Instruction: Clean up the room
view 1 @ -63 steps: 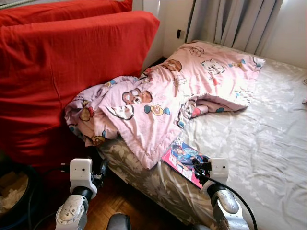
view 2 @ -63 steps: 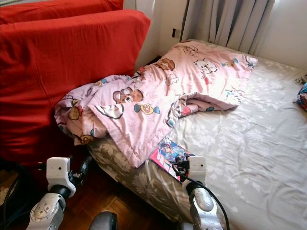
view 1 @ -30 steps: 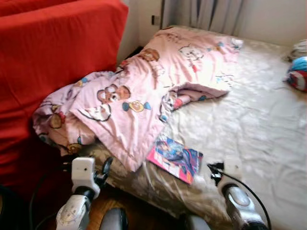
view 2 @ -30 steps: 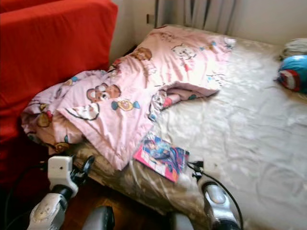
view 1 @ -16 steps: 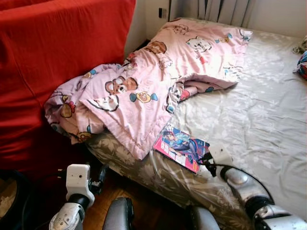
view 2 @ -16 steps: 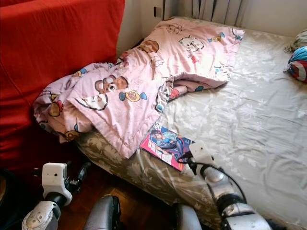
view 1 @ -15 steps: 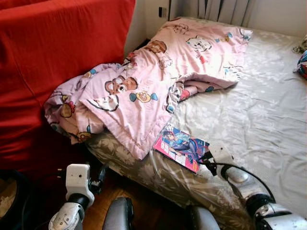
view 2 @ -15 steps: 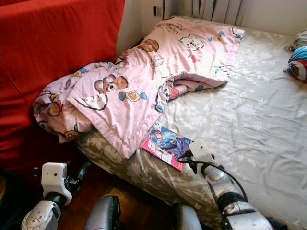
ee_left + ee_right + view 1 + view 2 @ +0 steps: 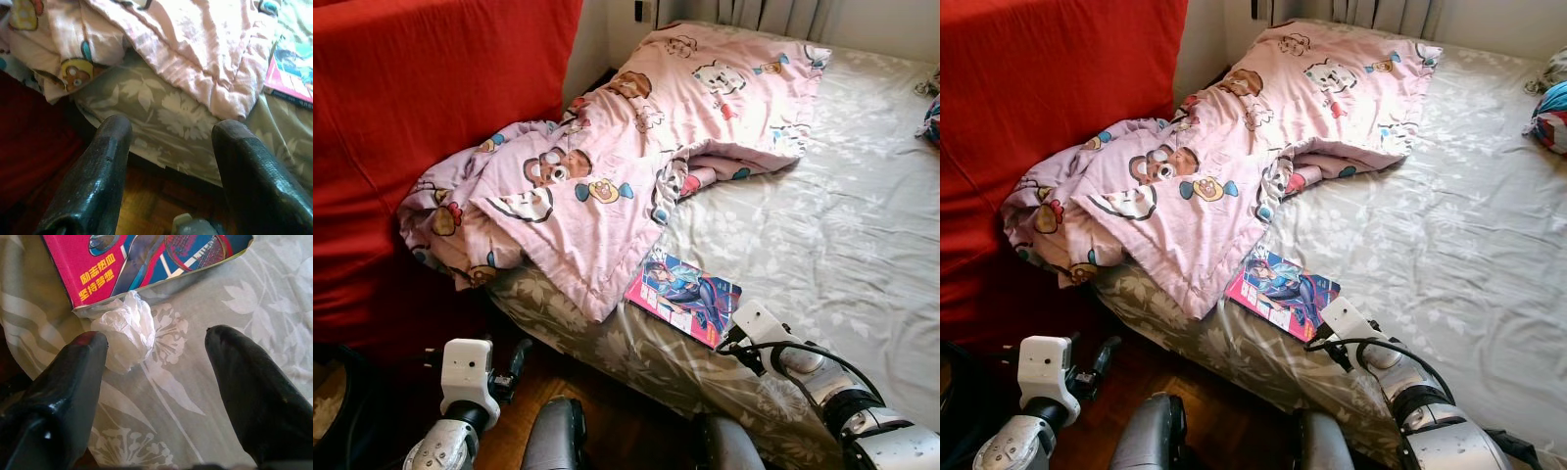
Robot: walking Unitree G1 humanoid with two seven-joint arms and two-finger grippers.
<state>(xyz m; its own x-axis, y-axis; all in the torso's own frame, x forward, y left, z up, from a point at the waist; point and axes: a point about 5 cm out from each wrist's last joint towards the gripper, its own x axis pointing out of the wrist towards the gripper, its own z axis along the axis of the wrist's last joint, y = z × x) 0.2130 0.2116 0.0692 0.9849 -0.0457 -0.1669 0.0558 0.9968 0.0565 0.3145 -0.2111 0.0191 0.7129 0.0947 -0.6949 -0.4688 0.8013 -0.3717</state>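
A pink-edged comic magazine point(image 9: 683, 296) lies on the grey leaf-patterned bed sheet point(image 9: 822, 225) near the bed's front edge. A crumpled white wad point(image 9: 126, 330) sits on the sheet against the magazine's point(image 9: 146, 259) corner. My right gripper point(image 9: 156, 335) hovers open just above the sheet, with the wad beside one finger point(image 9: 73, 377). In the left eye view that gripper point(image 9: 729, 343) is at the magazine's near corner. A pink cartoon blanket point(image 9: 636, 166) spills over the bed's left side. My left gripper point(image 9: 173, 125) is open, low by the bed's side point(image 9: 514, 357).
A large red-covered cushion point(image 9: 431, 117) stands left of the bed. Wooden floor point(image 9: 607, 392) shows below the bed's edge, with a dark basket point(image 9: 333, 392) at far left. A blue and red object point(image 9: 1552, 113) lies at the bed's far right.
The camera has shifted and tilted down. My right arm has reached forward and lowered over the sheet at the magazine's near corner. The left arm hangs a little lower.
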